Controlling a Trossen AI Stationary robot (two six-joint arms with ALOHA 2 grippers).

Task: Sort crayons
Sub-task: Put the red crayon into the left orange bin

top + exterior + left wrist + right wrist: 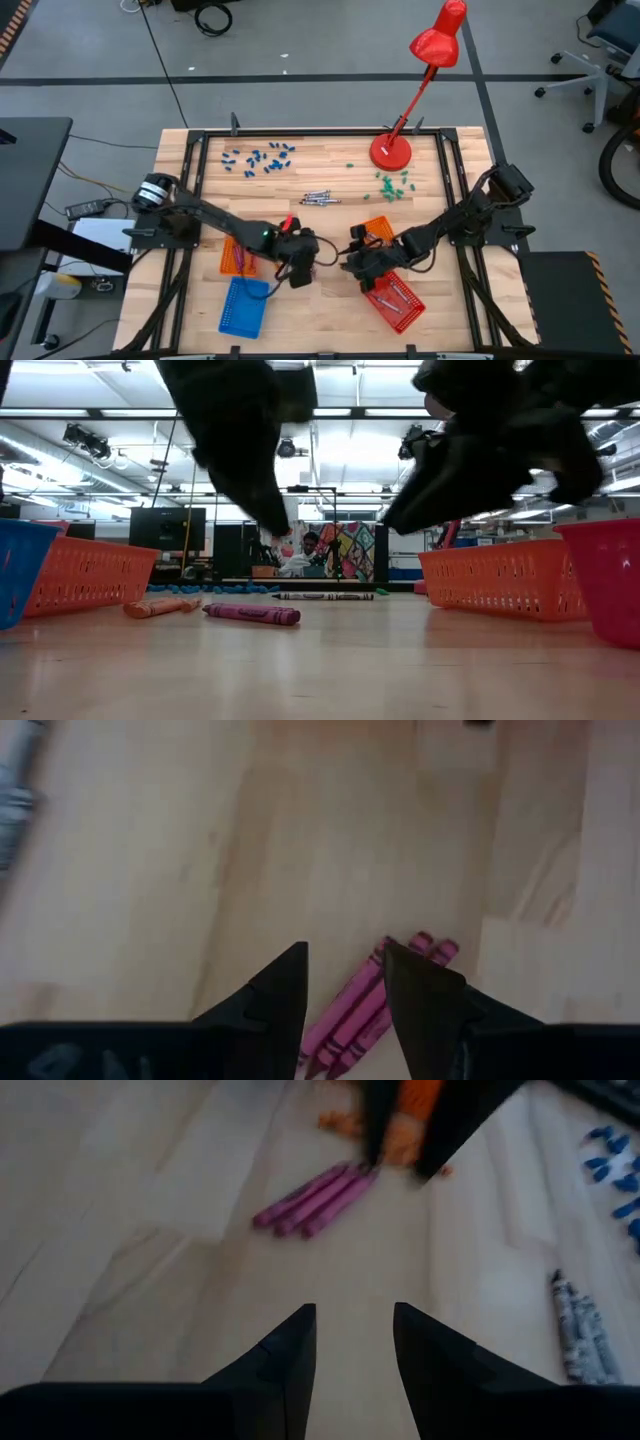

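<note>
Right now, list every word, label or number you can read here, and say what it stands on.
None can be read.
Magenta crayons: dark wrapper marks, too blurred.
Grey crayons: dark print, too blurred.
Orange basket, blue basket, red lamp: no lettering visible.

bare table between baskets, red basket right, blue basket left

Wooden table: baskets lower middle, red lamp upper right, crayons (grey ones) centre, blue bits upper left.
</note>
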